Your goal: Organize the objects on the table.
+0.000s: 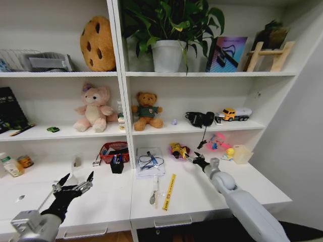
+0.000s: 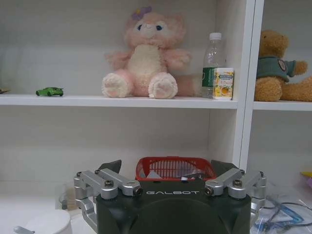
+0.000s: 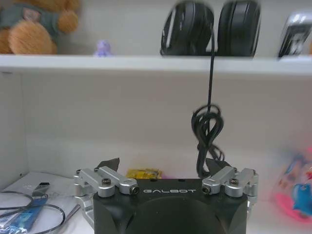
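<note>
While both grippers hover over the counter — left gripper fingers apart, right gripper fingers apart — nothing held.

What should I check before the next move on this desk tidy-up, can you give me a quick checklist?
1. Left gripper open and holding nothing, well above the left part of the white desk: ok.
2. Right gripper open with nothing between its fingers, over the back of the desk: ok.
3. Right gripper apart from the hanging black cable: cannot tell, the cable hangs just ahead of it.
4. Red basket directly ahead of the left gripper, path unblocked: ok.
5. Loose desk items put away: not ok, the yellow ruler lies on the desktop.
6. Green toy car off the desk, on the shelf: ok.
</note>
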{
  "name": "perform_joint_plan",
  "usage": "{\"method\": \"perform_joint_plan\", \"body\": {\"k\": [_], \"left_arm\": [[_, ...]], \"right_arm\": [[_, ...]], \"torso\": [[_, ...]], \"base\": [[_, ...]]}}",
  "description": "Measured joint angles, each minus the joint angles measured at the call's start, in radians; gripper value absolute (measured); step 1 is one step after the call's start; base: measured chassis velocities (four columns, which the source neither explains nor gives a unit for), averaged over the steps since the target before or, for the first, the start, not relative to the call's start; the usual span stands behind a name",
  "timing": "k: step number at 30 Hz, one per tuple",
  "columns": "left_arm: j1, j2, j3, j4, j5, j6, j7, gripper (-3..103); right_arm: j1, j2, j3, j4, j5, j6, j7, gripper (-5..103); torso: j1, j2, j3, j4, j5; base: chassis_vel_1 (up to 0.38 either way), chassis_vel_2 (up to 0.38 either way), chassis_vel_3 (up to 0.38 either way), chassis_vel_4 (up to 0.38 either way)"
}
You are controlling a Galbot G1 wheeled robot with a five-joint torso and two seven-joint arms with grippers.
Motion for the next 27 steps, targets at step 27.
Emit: {"method": "perform_joint_plan", "body": {"k": [27], "left_arm": [[0.0, 0.0, 0.0, 0.0, 0.0, 0.0, 0.0, 100]], "right_arm": [[-0.728, 0.393, 0.385, 0.475, -0.298, 0.304, -0.094, 100]], "torso": [[0.0, 0.0, 0.0, 0.0, -0.0001]], "base": [[0.0, 0.0, 0.0, 0.0]]}}
